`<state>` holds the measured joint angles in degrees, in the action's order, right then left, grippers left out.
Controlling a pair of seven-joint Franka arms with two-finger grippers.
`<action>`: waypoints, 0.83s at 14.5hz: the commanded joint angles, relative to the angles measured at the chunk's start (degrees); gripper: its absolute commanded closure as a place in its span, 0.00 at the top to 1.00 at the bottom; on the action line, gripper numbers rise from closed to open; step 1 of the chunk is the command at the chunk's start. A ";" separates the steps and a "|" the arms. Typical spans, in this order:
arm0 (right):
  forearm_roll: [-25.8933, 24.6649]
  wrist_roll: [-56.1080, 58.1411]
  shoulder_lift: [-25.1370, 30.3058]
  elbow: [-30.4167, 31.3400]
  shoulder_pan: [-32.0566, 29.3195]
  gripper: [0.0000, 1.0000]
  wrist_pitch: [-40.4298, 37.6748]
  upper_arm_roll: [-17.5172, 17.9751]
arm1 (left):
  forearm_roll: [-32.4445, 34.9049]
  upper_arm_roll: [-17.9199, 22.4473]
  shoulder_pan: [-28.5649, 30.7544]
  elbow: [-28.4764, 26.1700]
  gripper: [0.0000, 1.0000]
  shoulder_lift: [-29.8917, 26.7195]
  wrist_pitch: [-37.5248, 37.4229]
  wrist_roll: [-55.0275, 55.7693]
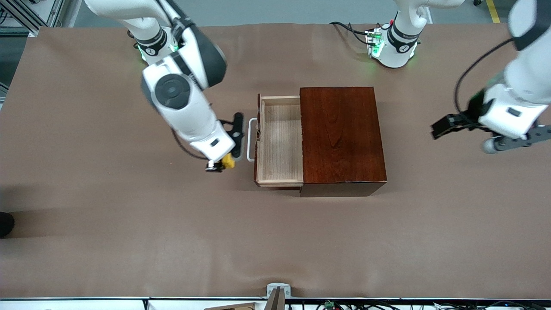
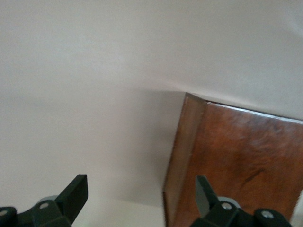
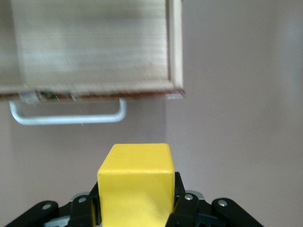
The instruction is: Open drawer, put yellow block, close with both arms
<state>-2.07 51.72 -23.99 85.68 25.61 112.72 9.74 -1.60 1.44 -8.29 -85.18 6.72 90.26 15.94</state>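
Note:
The drawer (image 1: pixel 280 142) stands pulled out of the dark mahogany box (image 1: pixel 342 137), its pale-wood tray empty and its white handle (image 1: pixel 251 140) toward the right arm's end of the table. My right gripper (image 1: pixel 220 165) is shut on the yellow block (image 1: pixel 228 161), well above the table in front of the handle. In the right wrist view the block (image 3: pixel 135 182) sits between the fingers, facing the handle (image 3: pixel 66 116) and the tray (image 3: pixel 94 47). My left gripper (image 1: pixel 443 127) is open and empty over the table beside the box, which shows at the right of the left wrist view (image 2: pixel 236 161).
Brown cloth covers the table (image 1: pixel 172 241). Cables (image 1: pixel 351 29) lie near the left arm's base. A camera mount (image 1: pixel 277 292) sits at the table edge nearest the front camera. A dark object (image 1: pixel 6 224) shows at the table's right-arm end.

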 commanded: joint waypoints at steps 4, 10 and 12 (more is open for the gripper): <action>0.23 -4.34 -4.92 -5.96 6.37 0.00 -0.93 -0.68 | 0.72 -0.21 2.31 -3.49 1.00 -3.55 1.41 -10.93; 0.05 -7.34 -9.49 -9.29 10.33 0.00 -0.49 -0.68 | 0.81 0.67 2.40 -8.69 1.00 -7.24 5.19 -14.10; -0.21 -3.31 -12.56 -12.89 11.56 0.00 -0.31 -0.77 | 0.81 0.67 2.31 -8.42 1.00 -7.07 5.10 -14.45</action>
<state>-2.17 45.70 -32.54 78.65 35.69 113.16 9.62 -1.60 1.97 -5.85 -91.76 1.30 94.16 2.76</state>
